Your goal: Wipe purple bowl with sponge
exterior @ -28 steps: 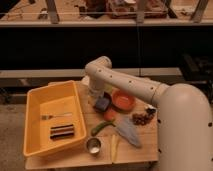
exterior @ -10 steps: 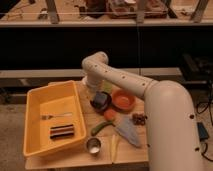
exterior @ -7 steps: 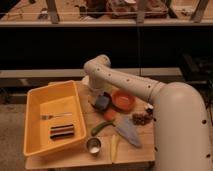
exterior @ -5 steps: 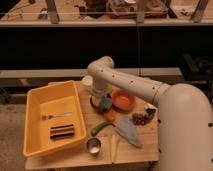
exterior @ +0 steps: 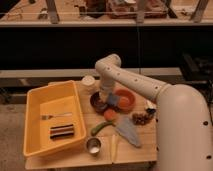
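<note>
1. Since a moment ago the arm point(exterior: 131, 82) has swung back a little toward the orange bowl point(exterior: 125, 99), and the sponge point(exterior: 113, 101) now shows at the bowl's point(exterior: 98, 101) left edge.
2. Pincer point(exterior: 105, 98) hangs straight down over the bowl, right at its rim. It's shut, clamped on the sponge.
3. That bowl sits on the desk point(exterior: 145, 140) between the yellow bin point(exterior: 34, 134) and the orange bowl, pretty much touching the orange one.
4. Sponge moves along with the pincer, over the two bowls.
5. Yellow bin on the left has a fork point(exterior: 54, 116) and a dark bar point(exterior: 62, 131) lying in it.
6. Near the front edge: a green pepper point(exterior: 102, 127), a small metal cup point(exterior: 93, 145), a pale grey sheet point(exterior: 128, 131), and something small and orange point(exterior: 110, 114) just below the bowls.
7. White cup point(exterior: 88, 82) stands right of the bin's back corner, near the arm.
</note>
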You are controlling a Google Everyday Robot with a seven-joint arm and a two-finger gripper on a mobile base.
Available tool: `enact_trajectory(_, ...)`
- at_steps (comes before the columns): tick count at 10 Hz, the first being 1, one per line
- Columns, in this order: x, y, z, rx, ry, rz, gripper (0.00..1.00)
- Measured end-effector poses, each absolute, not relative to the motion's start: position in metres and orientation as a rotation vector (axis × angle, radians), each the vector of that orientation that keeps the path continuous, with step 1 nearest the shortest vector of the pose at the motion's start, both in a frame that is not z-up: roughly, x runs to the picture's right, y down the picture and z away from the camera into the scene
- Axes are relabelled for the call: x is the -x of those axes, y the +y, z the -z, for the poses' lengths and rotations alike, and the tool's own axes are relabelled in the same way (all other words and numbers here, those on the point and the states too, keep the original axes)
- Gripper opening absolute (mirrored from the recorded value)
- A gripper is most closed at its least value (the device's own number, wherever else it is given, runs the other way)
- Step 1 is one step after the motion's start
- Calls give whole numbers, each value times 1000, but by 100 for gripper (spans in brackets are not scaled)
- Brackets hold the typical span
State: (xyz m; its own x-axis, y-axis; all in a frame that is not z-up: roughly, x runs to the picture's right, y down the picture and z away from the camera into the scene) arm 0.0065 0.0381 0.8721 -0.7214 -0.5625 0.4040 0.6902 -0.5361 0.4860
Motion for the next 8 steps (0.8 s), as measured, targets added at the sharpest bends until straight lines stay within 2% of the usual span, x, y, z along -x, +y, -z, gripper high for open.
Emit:
enact_trajectory(4,31,20,-886,255,-810,2283,0)
enact_trajectory(8,64,30,-875,215,-845,2329,0)
